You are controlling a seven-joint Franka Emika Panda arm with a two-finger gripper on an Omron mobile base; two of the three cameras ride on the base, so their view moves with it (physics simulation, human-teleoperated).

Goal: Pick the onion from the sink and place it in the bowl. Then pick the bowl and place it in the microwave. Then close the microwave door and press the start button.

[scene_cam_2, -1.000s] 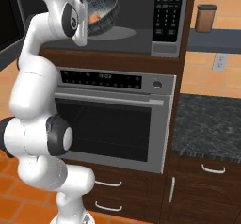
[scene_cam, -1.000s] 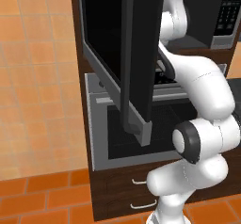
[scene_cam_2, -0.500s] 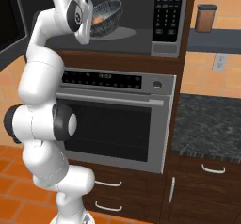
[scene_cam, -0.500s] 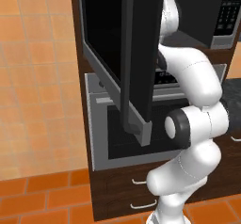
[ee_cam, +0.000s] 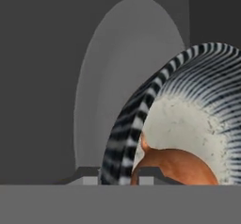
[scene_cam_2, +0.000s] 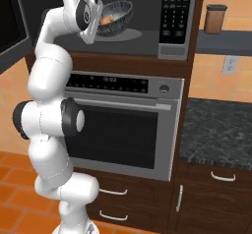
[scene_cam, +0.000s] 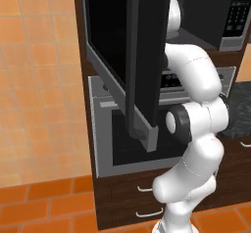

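Microwave door [scene_cam: 142,56]: the black glass panel is swung wide open at the left of the cabinet; seen edge-on in the left base view, it hides most of the cavity and the upper arm from that side.
Oven [scene_cam_2: 133,125]: the steel-fronted oven with a dark window is set directly below the microwave; two drawers [scene_cam_2: 110,201] are seen beneath it.
Gripper [scene_cam_2: 101,19]: it is held at the left part of the cavity opening, closed on the near rim of the bowl; in the hand view the rim is seen passing between the two finger tips.
Bowl [scene_cam_2: 115,16]: it is carried tilted inside the microwave [scene_cam_2: 138,36], above the pale round turntable [ee_cam: 127,77]; whether it touches the turntable cannot be told.
Onion [ee_cam: 176,166]: the orange ball is seen lying in the bowl, at the low side near the gripped rim.
Keypad strip [scene_cam_2: 174,16]: it is placed at the right edge of the microwave, apart from the bowl.
Worktop [scene_cam_2: 216,127]: the dark speckled surface lies right of the oven.
Canister [scene_cam_2: 215,19]: a brown jar stands on a shelf above the worktop's far edge.
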